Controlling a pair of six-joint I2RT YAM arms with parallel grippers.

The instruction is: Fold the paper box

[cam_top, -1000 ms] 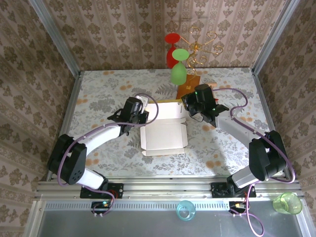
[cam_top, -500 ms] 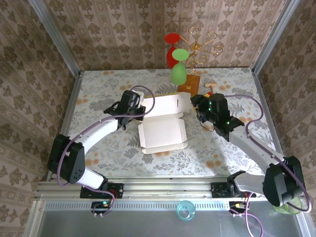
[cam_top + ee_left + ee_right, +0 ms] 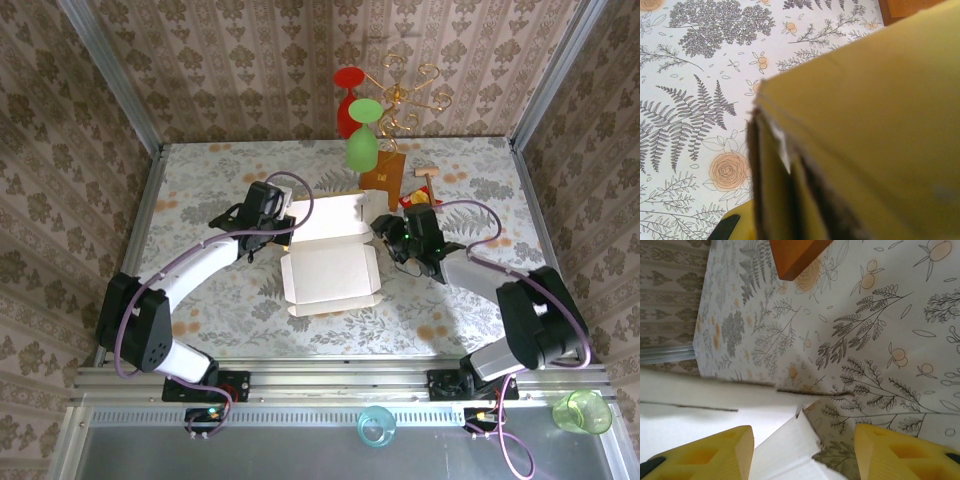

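- The paper box point(image 3: 330, 272) is lying open near the middle of the table point(image 3: 200, 190), its white inner side facing up and short flaps sticking out at 3 and 9 o'clock.
- Its rear panel point(image 3: 325, 215), at 12 o'clock, is standing raised, and its mustard-yellow outer face is showing in the left wrist view.

My left arm point(image 3: 190, 270), elbow bent, reaches forward to mid-table, left gripper point(image 3: 283, 216) pointing right, finger spread hidden; my right arm point(image 3: 475, 272), folded leftward, right gripper point(image 3: 802, 452) with yellow pads held wide apart.
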